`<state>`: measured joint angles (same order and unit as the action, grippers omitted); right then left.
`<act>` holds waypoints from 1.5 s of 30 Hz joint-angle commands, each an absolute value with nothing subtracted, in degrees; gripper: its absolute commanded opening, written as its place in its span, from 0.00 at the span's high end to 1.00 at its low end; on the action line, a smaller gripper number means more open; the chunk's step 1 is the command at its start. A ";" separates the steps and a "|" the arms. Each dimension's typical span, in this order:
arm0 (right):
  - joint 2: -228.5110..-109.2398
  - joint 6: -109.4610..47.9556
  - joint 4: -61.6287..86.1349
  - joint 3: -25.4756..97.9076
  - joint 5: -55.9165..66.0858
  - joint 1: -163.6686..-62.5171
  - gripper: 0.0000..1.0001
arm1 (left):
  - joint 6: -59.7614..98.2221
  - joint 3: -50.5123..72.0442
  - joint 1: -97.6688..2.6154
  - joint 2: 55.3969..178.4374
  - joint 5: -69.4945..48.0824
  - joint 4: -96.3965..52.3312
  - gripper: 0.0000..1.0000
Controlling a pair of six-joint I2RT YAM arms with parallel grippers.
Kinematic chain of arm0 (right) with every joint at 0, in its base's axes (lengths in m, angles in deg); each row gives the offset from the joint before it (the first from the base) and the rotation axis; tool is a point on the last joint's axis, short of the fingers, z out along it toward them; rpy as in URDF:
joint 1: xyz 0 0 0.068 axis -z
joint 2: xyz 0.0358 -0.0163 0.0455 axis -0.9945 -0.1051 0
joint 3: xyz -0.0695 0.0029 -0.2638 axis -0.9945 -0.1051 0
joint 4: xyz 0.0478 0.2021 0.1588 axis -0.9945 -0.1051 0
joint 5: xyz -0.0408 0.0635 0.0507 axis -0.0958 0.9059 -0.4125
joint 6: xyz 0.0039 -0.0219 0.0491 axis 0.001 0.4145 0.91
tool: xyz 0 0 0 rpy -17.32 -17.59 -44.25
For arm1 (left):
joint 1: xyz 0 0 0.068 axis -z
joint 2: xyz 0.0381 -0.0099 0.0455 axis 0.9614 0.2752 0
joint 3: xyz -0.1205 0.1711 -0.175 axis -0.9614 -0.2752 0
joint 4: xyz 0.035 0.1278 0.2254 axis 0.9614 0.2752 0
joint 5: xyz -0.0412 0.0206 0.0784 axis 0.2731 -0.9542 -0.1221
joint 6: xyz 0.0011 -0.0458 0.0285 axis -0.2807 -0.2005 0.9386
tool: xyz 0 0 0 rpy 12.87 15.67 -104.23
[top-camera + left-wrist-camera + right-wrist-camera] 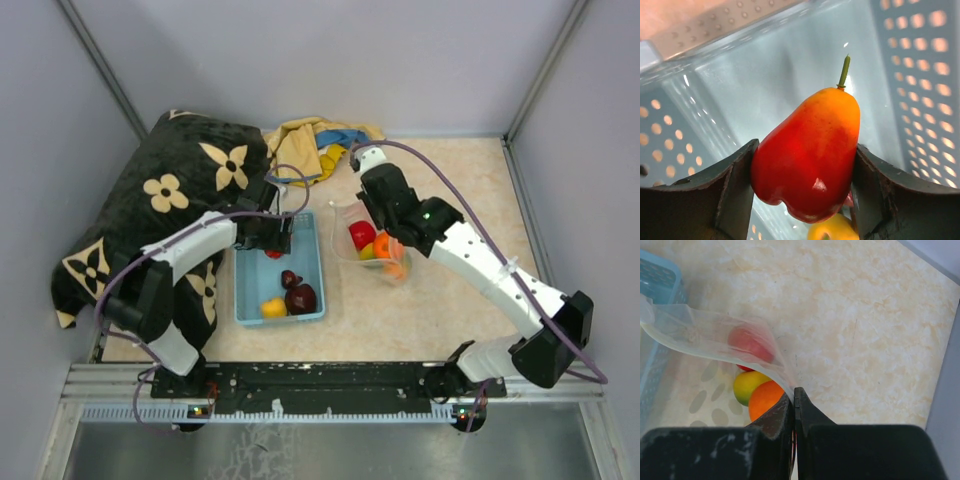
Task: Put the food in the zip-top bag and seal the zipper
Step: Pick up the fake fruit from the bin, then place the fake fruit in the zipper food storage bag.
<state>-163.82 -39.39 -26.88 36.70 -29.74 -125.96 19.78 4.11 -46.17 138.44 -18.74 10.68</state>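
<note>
My left gripper (275, 240) is inside the far end of the light-blue basket (245, 290), shut on a red-orange pear-shaped toy fruit (810, 155) with a green stem. A yellow fruit (832, 231) shows just below it. The basket also holds a yellow-orange fruit (273, 307) and two dark maroon fruits (300, 298). The clear zip-top bag (350, 215) lies right of the basket, holding a red fruit (747, 342), a yellow-green fruit (747, 386) and an orange fruit (765, 399). My right gripper (794, 392) is shut on the bag's whitish zipper rim (685, 342) and holds the mouth up.
A black cushion with cream flowers (170, 200) lies at the left, touching the basket side. A yellow and blue cloth (315, 145) is bunched at the back. Grey walls close in the table on three sides. The basket's corner (655, 280) shows in the right wrist view.
</note>
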 commanded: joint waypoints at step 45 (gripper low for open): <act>-163.14 -24.08 -10.16 35.50 -22.79 -126.50 1.00 | 15.74 -6.89 -33.25 109.42 6.01 -34.39 0.58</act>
<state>-165.55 -25.21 -14.18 34.14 -23.86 -125.99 9.25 -1.85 -33.80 109.26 3.86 -23.50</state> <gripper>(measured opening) 0.006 0.715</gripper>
